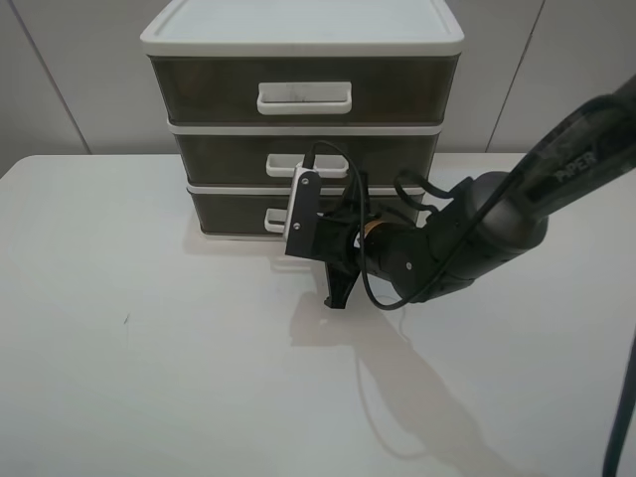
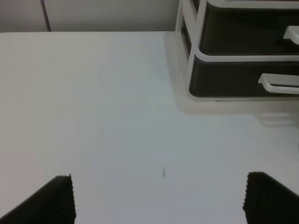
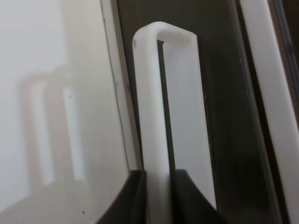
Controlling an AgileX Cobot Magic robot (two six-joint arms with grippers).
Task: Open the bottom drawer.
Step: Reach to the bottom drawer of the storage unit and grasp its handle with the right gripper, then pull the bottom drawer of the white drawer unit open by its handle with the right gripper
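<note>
A white-framed three-drawer unit (image 1: 298, 30) with a flat, rounded-corner lid stands at the middle of the far edge of the smooth matte white worktop (image 1: 149, 378). Its drawer fronts are smoky brown translucent plastic, too dark to show whether anything lies inside. The top drawer (image 1: 199, 94) is the tallest and has the widest white handle. The middle drawer (image 1: 229, 157) is shallower. The bottom drawer (image 1: 229, 211), lowest in the unit and just above the worktop, looks flush with the frame and closed. Its small white loop handle (image 3: 150, 116) is glossy moulded plastic with rounded corners, and it throws a faint reflection on the worktop beside it. The right gripper (image 3: 159, 172), on a black arm reaching in from the right edge, is turned on its side. It is clenched on the front bar of that handle, with one dark finger pressed to each face of the bar. A white boxy wrist camera (image 1: 306, 211) with a looping black cable (image 1: 328, 154) hides much of the drawer front in the high view. The left gripper (image 2: 159, 178) hangs over bare worktop towards the left edge, well apart from the unit. It is released, with its ribbed black fingers (image 2: 60, 196) spread wide and holding nothing.
</note>
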